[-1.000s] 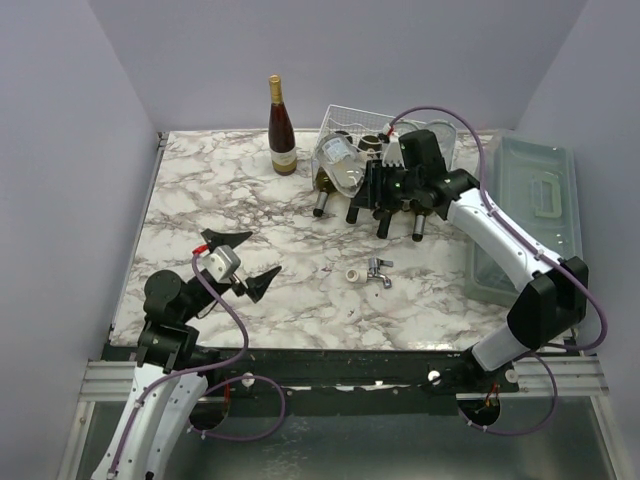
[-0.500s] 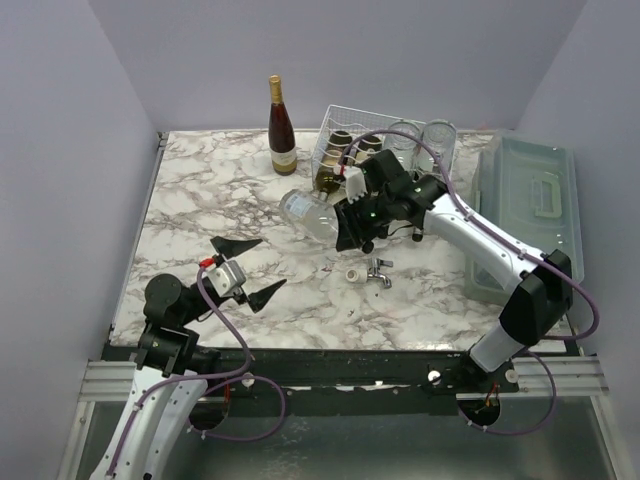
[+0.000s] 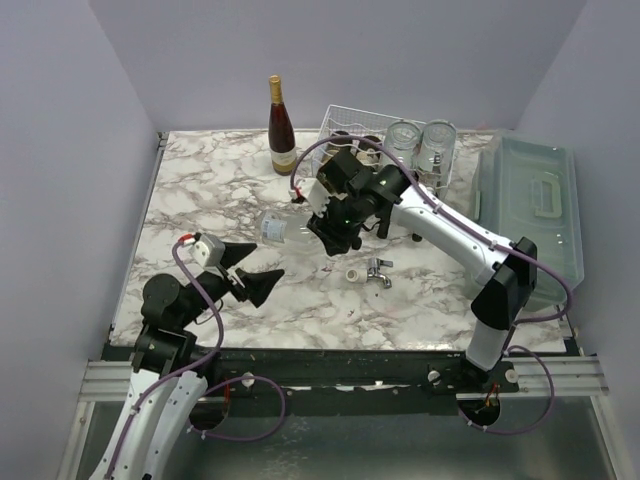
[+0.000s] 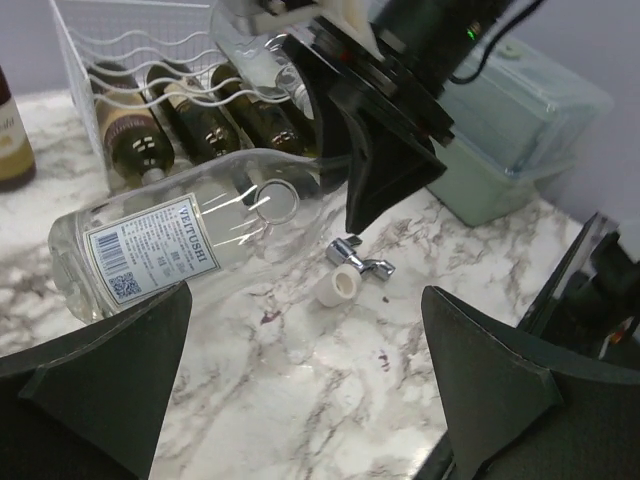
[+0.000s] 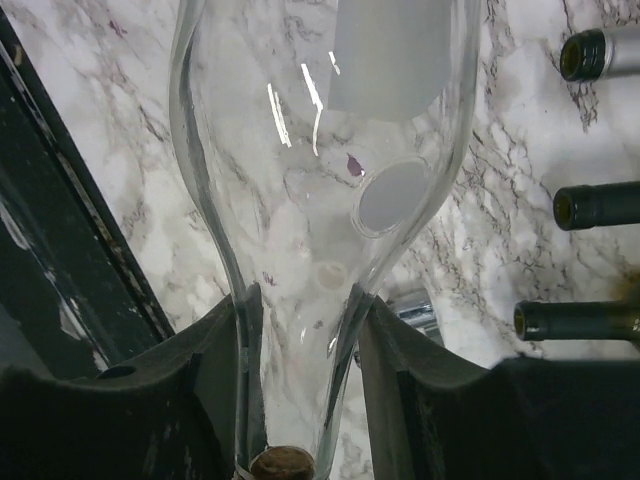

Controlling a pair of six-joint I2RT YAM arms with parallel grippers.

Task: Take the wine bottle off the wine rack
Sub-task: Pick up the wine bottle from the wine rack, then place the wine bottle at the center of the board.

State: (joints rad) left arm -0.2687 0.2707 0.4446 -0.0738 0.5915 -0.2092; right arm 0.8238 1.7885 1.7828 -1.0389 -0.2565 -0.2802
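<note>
Between right claw (image 5: pixel 300 335) fingers, wine bottle (image 5: pixel 250 150), apparently aloft.

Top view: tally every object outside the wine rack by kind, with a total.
Wine bottles: 2, the upright red bottle and the clear bottle in the right claw
Metal tap: 1
White cap: 1
Lidded bin: 1
Total: 5
</note>
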